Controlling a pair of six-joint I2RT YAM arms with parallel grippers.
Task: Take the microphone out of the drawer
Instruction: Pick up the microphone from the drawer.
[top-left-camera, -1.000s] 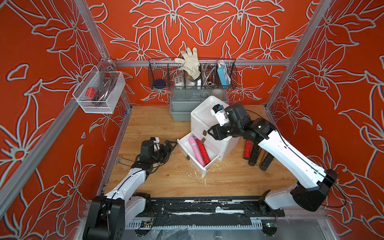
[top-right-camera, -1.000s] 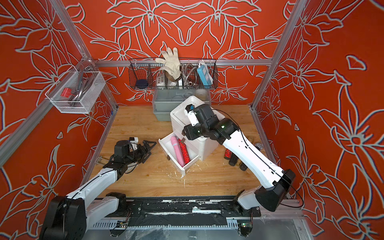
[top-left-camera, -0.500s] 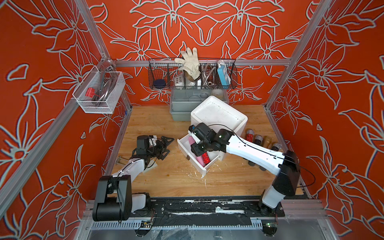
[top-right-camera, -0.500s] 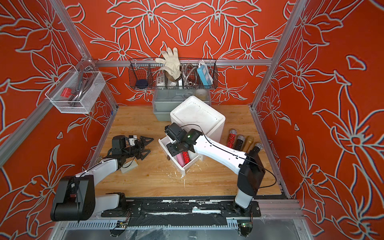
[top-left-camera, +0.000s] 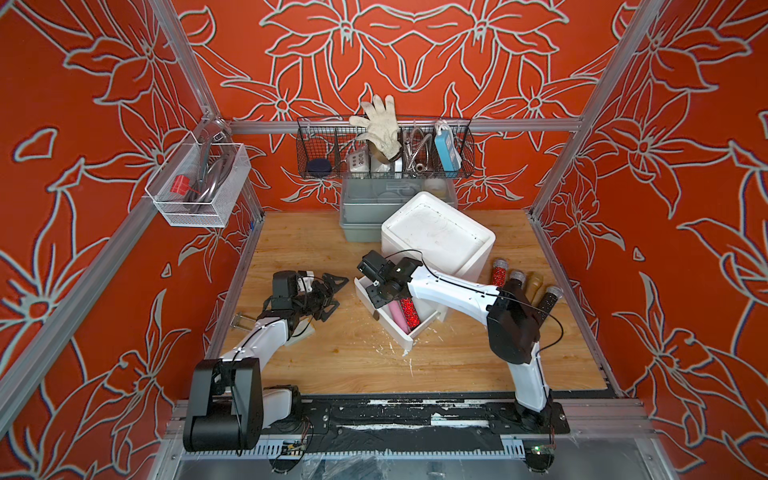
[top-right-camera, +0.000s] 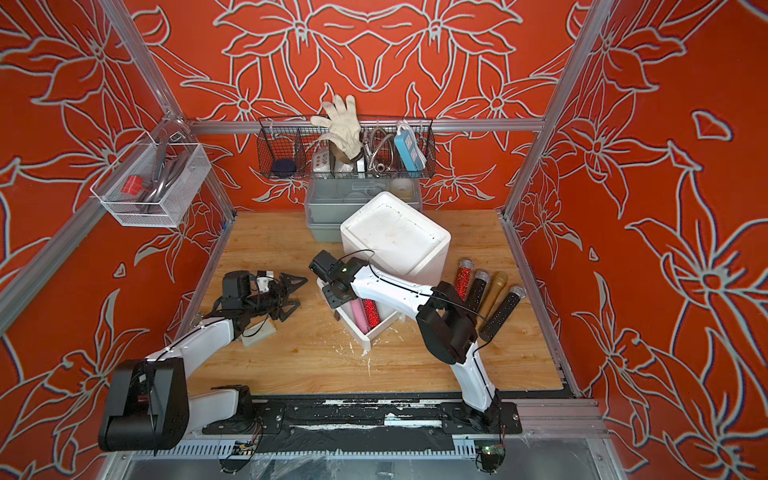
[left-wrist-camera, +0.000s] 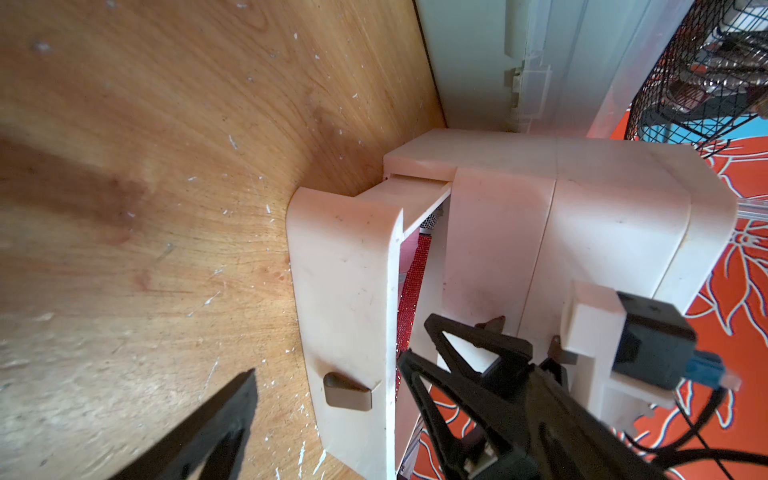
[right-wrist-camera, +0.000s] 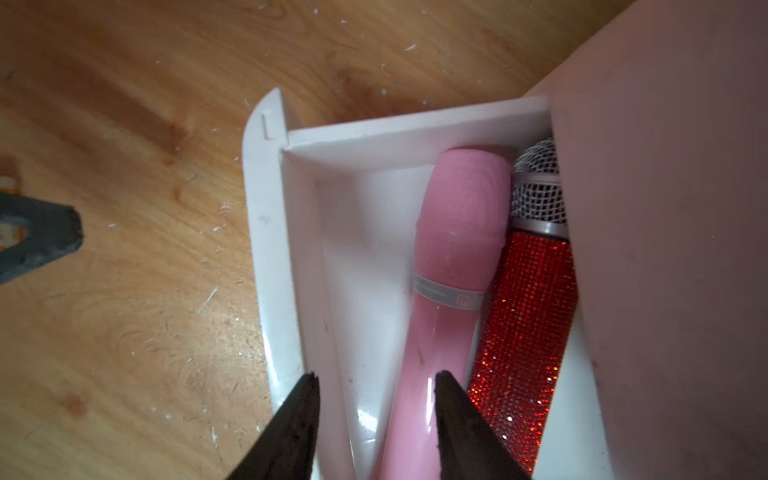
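Right, here's the picture: the drawer (right-wrist-camera: 270, 249) stands pulled out of the white cabinet (top-left-camera: 436, 232), with two microphones lying in it side by side and touching. The pink microphone (right-wrist-camera: 453, 257) is nearer the drawer's front wall. The red microphone (right-wrist-camera: 528, 324) lies against it on the cabinet side, partly tucked under the cabinet's face. Both run along the drawer, parallel to its front, heads toward a side wall.

Your right fingers (right-wrist-camera: 295, 432) hang just above the handles, parted and grasping nothing. Now the bit that matters: they're spread across the pink one's long axis, which is what you want, but the gap isn't centred on it. One finger is over the drawer's front wall and the other over the pink handle itself, so the gap frames the bare strip of drawer floor. I'd say you slide toward the cabinet before dropping, and the far finger will have to find room where pink meets red.

Your left fingers (left-wrist-camera: 208, 432) are spread wide and empty, low over the bench (top-left-camera: 332, 365), well apart from the drawer. The right arm is clearly nearer.
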